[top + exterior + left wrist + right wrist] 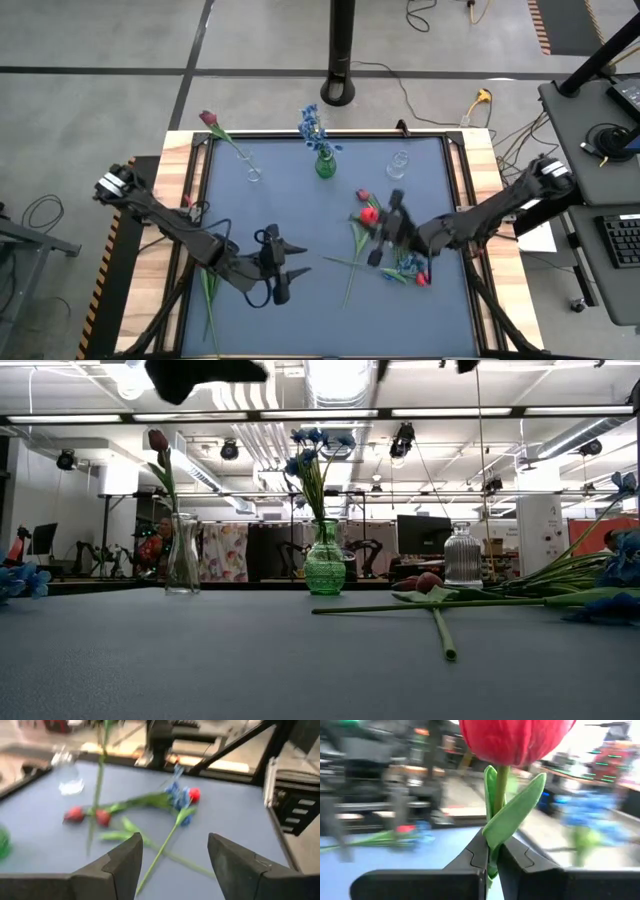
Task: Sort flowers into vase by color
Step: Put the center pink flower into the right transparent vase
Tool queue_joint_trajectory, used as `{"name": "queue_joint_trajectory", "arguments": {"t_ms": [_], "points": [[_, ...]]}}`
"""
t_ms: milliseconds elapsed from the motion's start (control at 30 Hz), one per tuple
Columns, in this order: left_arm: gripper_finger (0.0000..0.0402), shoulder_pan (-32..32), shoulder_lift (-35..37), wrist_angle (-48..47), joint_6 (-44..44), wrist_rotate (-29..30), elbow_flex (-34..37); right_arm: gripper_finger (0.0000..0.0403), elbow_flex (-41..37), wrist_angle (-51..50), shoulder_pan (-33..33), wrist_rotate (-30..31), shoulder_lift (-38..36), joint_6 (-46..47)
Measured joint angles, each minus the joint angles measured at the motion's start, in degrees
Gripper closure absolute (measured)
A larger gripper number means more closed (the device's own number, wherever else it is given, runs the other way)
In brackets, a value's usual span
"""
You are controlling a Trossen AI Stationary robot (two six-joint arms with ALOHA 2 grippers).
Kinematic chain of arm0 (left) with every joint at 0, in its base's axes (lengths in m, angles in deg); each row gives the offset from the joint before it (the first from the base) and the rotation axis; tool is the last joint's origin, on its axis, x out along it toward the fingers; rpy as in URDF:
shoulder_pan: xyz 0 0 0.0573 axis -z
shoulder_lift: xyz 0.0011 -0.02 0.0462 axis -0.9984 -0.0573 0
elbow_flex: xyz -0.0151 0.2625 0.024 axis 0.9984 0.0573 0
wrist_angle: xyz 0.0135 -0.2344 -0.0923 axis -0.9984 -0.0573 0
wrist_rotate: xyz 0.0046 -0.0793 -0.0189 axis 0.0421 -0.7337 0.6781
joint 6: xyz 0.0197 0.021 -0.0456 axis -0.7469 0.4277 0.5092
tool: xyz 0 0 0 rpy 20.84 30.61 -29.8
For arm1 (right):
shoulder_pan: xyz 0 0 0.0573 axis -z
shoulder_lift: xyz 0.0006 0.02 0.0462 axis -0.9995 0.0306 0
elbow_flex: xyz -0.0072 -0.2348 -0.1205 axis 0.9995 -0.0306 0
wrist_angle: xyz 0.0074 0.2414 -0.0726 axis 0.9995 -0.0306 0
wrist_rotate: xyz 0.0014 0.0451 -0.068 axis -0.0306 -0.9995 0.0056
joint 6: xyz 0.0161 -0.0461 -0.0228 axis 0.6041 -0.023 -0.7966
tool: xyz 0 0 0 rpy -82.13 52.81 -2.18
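Fingers of the right gripper (pixel 491 862) are clamped on the stem of a red tulip (pixel 516 740), bloom standing straight up above the claw, over the table's right-centre beside the loose pile of flowers (pixel 400 265). The clear bottle vase (pixel 399 163) sits just beyond that claw toward the far edge, so the right arm looks nearer to it. The left gripper (pixel 285 270) hangs part open and empty at front-centre.

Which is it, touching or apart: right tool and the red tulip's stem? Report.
Touching. The right wrist view shows the right tool shut, its fingers pinching the red tulip by the stem just under the leaf.
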Motion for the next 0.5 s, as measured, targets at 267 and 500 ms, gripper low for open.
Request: {"name": "queue_joint_trajectory", "arguments": {"t_ms": [267,500], "points": [[0.0201,0.0,2.5,-9.0,6.7,0.0,0.0,0.0385,0.6,-16.1,10.6,4.6,-17.5,3.8],[0.0203,0.0,3.0,-11.0,6.7,0.0,0.0,0.0385,10.3,-47.3,21.9,0.5,-23.9,17.6]]}}
